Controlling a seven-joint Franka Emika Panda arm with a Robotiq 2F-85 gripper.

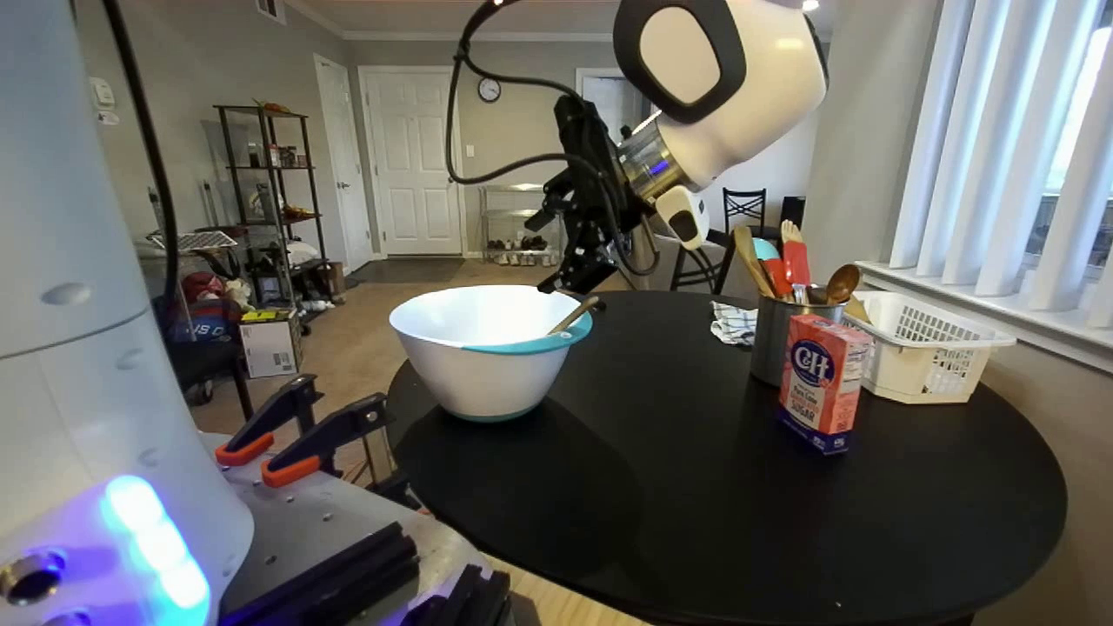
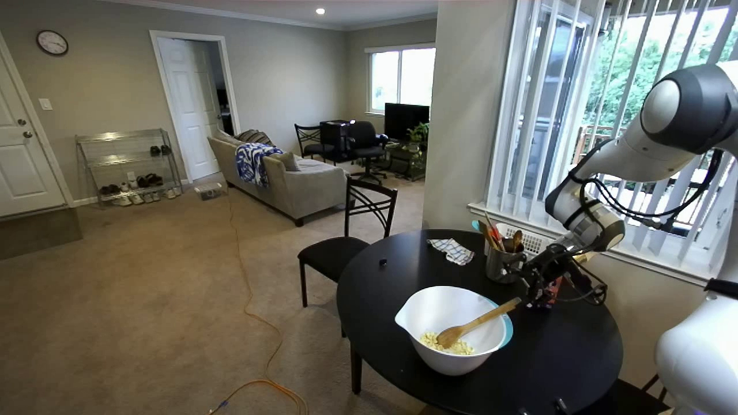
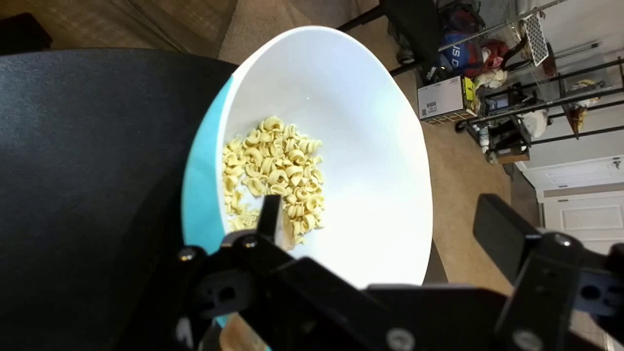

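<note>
Hovering near the teal-rimmed bowl [image 1: 487, 376], I am holding my gripper [image 3: 385, 222] with fingers wide apart, gripping nothing. The wooden spoon [image 2: 488, 317] is leaning inside, just beneath, its long axis slanting from the pasta [image 3: 292, 173] up past the rim, its handle pointing toward me.

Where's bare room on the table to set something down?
The black table is bare between the white bowl and the sugar box, and between bowl and checkered cloth. It is crowded around the utensil holder and basket, and at the spoon, where the gripper hangs close.
</note>
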